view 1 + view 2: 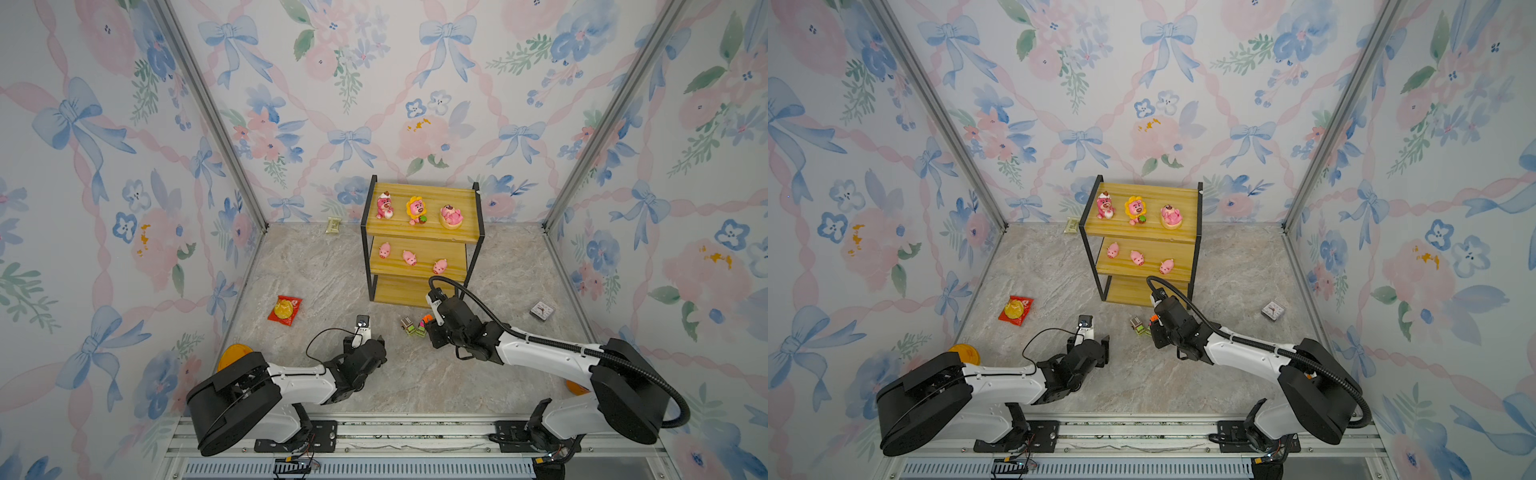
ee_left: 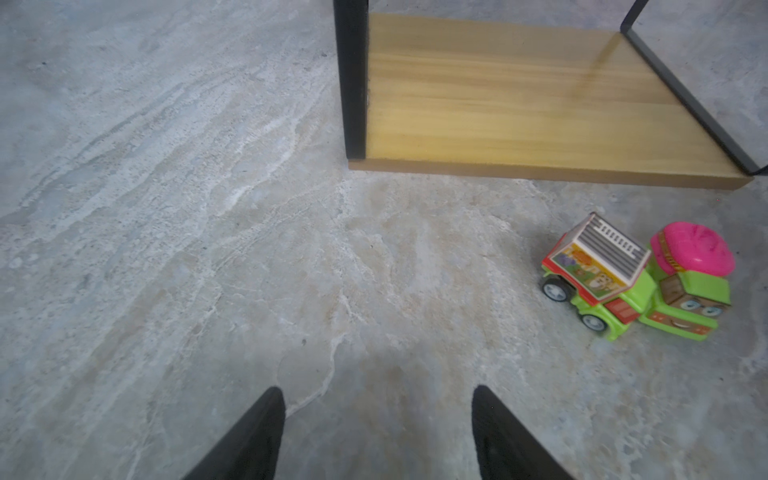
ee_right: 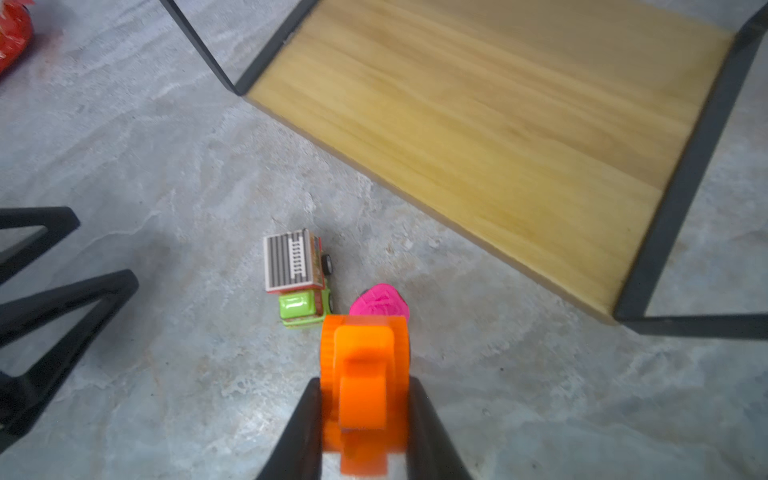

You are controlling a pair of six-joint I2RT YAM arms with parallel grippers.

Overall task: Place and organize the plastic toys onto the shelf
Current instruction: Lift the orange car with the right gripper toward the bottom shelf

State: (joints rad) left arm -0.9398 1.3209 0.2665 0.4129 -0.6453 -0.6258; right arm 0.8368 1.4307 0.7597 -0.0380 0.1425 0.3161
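The shelf (image 1: 424,193) stands at the back. Three pink bear figurines (image 1: 385,205) are on its top board and three pink pigs (image 1: 409,257) on the middle one. Its bottom board (image 3: 478,104) is bare. My right gripper (image 3: 364,381) is shut on the orange car (image 3: 363,365), just above the floor in front of the shelf. The grey-green car (image 2: 598,266) and the pink-green car (image 2: 690,282) lie touching on the floor beside it. My left gripper (image 2: 378,395) hovers open and empty to their left.
A red snack packet (image 1: 284,309) lies left of the shelf. The orange-lidded jar (image 1: 235,355) sits behind the left arm. A small clock (image 1: 542,309) lies on the floor at right, and a pale packet (image 1: 333,225) by the back wall.
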